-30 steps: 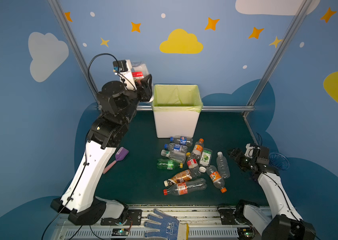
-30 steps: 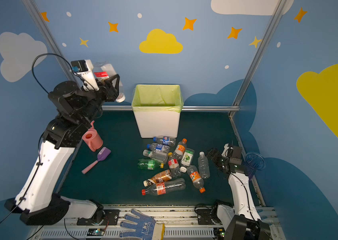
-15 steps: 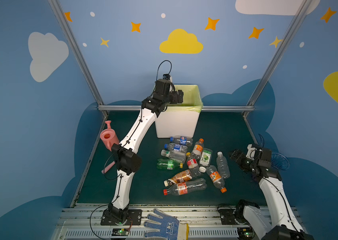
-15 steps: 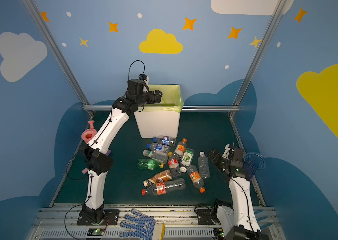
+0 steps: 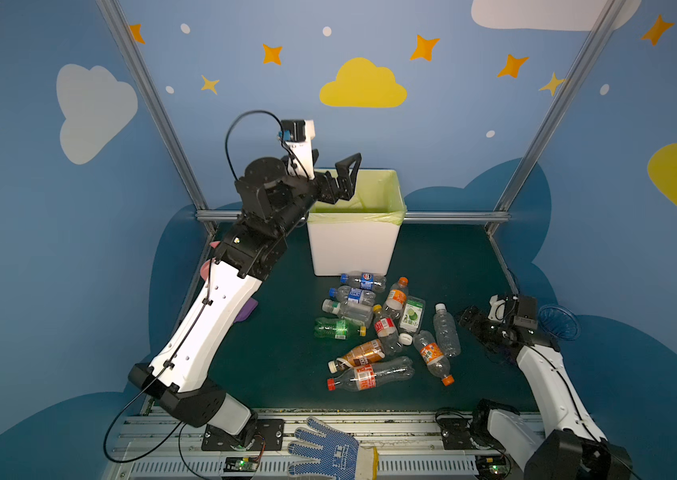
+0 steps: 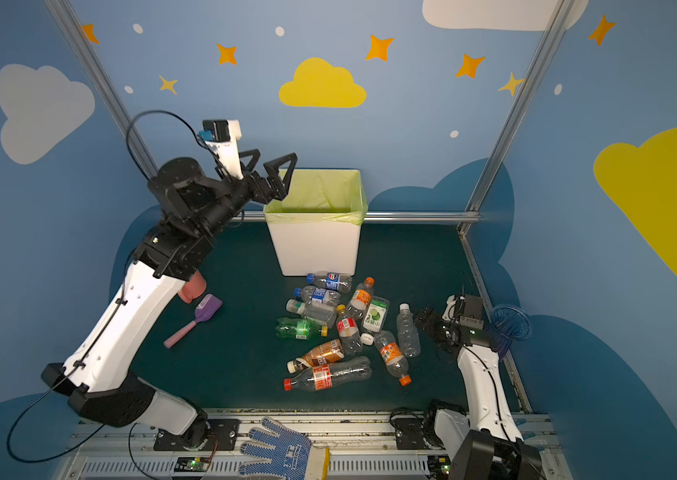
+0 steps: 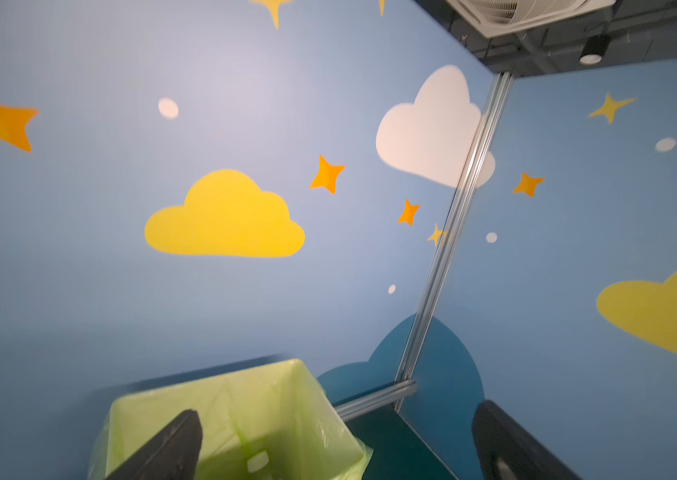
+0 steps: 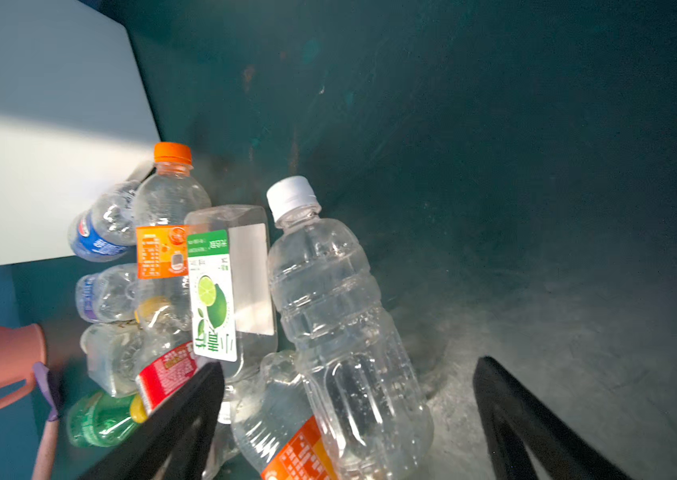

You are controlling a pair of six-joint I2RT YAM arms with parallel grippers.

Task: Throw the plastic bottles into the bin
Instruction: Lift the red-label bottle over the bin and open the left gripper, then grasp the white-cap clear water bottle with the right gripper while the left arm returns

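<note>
Left end effector [image 6: 273,162] hung high above the left rim of the bin [image 5: 349,249], jaws spread wide with nothing between them. The bin stood at the back of the counter [image 5: 278,365]. Bottles [image 5: 370,328] lay on their sides in a loose heap on the counter, just in front of the bin. At the heap's right edge lay a clear bottle [image 5: 446,330] with a white cap, its long axis running front to back and its cap toward the far wall. The right end effector [image 5: 468,321] sat low just to the right of it, jaws spread and empty, facing it. That arm was by far the nearer, and with the bottle lying close on its left, this looked the likely next pick.
</note>
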